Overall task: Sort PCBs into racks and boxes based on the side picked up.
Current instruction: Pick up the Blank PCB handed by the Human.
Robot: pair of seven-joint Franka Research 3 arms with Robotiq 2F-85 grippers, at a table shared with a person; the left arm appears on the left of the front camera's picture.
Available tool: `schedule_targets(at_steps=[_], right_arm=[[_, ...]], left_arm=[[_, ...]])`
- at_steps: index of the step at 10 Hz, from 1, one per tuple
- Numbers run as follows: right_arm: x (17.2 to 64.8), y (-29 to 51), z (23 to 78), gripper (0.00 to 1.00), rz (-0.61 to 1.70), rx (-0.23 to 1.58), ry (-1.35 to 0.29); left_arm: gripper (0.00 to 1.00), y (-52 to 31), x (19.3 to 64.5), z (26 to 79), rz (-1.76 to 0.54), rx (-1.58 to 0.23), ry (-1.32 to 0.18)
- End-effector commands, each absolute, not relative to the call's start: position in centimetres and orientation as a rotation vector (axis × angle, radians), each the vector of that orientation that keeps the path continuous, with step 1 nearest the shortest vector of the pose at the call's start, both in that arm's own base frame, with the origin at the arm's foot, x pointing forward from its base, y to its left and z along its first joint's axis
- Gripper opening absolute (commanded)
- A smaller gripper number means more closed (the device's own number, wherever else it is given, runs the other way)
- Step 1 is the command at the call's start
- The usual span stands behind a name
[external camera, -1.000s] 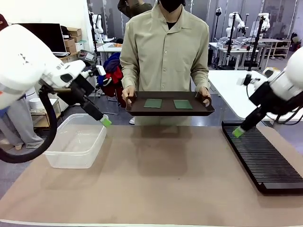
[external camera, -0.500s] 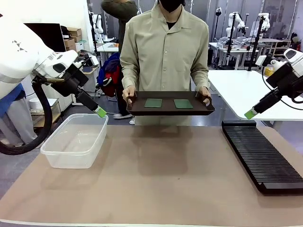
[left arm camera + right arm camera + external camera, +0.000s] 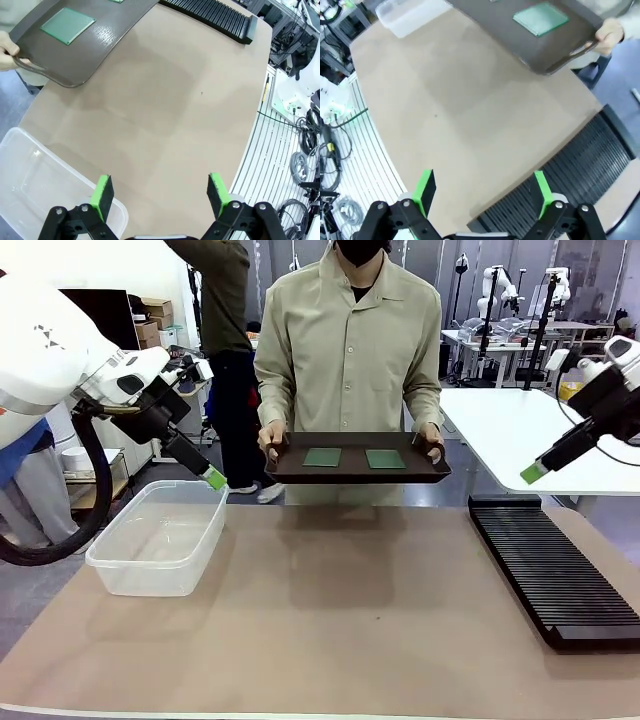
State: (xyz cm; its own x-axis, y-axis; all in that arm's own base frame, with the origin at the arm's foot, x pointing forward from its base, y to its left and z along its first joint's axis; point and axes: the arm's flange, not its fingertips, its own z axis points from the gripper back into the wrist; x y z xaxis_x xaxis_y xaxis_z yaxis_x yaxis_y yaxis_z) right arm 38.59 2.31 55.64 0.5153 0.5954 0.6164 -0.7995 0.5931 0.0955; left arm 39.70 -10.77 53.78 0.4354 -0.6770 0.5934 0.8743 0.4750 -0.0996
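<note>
Two green PCBs (image 3: 322,457) (image 3: 385,458) lie flat on a dark brown tray (image 3: 355,474) that a person holds with both hands over the table's far edge. One PCB (image 3: 67,25) shows in the left wrist view, one PCB (image 3: 540,18) in the right wrist view. The clear box (image 3: 160,537) stands at the table's left, the black rack (image 3: 555,567) along its right. My left gripper (image 3: 214,478) hangs open above the box's far rim (image 3: 70,175), holding nothing. High over the rack's far end (image 3: 555,175), my right gripper (image 3: 533,473) is open and holds nothing.
The brown table surface (image 3: 350,610) lies bare between box and rack. A white table (image 3: 510,430) stands behind the rack. Another person (image 3: 225,360) walks behind the left arm. Cables and a metal frame (image 3: 290,150) lie off the table's near edge.
Both grippers rose and drew outward over the last second: the left to the box's far rim, the right up off the rack. The tray stayed put. A person walked left behind.
</note>
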Motion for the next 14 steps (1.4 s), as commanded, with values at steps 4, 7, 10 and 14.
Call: schedule_targets(at_steps=[4,7,10,14], right_arm=[[41.3,-1.1,59.9,1.0,0.961,0.443,-0.669],[41.9,-1.9,61.1,1.0,0.957,0.403,-0.703],[41.6,-2.1,61.3,1.0,0.912,0.365,-0.755],[41.5,-2.3,61.6,1.0,0.935,0.383,-0.696]], left_arm=[[1.0,-9.4,40.0,56.9,-1.101,-0.319,-0.677],[1.0,-9.0,39.5,59.0,-1.122,-0.194,-0.718],[1.0,-9.2,38.6,59.7,-1.068,-0.177,-0.725],[1.0,-9.0,39.4,60.4,-1.126,-0.192,-0.739]])
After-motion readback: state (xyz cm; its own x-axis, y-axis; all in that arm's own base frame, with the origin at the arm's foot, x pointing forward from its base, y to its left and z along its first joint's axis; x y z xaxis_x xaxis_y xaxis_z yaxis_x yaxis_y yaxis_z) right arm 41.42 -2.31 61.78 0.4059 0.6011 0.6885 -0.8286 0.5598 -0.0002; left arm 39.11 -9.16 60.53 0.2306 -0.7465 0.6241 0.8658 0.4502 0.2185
